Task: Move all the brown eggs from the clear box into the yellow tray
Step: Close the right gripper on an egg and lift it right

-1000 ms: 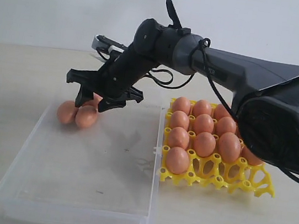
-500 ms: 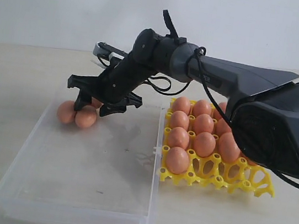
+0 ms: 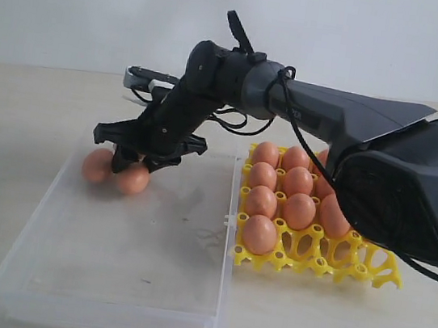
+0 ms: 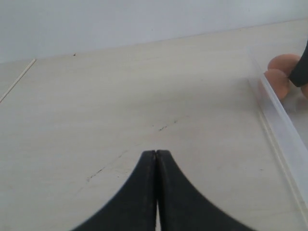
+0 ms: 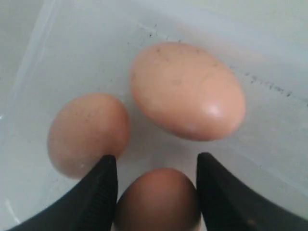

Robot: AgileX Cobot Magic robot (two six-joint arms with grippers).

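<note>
Three brown eggs lie at the far left end of the clear box point(image 3: 101, 304). My right gripper point(image 3: 134, 157) has come down on them, and in the right wrist view its fingers point(image 5: 156, 158) press both sides of one brown egg point(image 5: 156, 198). Two more eggs point(image 5: 89, 132) point(image 5: 187, 89) lie just beyond the fingertips. The yellow tray point(image 3: 335, 268) to the right of the box holds several brown eggs point(image 3: 260, 233). My left gripper point(image 4: 156, 153) is shut and empty over bare table beside the box wall point(image 4: 279, 126).
The right arm point(image 3: 333, 107) stretches over the tray's back rows and hides part of them. The box floor point(image 3: 132, 258) is bare apart from the eggs. The tray's front row of cups point(image 3: 327, 265) holds one egg at its left end.
The right gripper has dropped lower onto the eggs and its fingers have narrowed around one of them. The eggs in the box shifted slightly. The left gripper has stayed shut and still.
</note>
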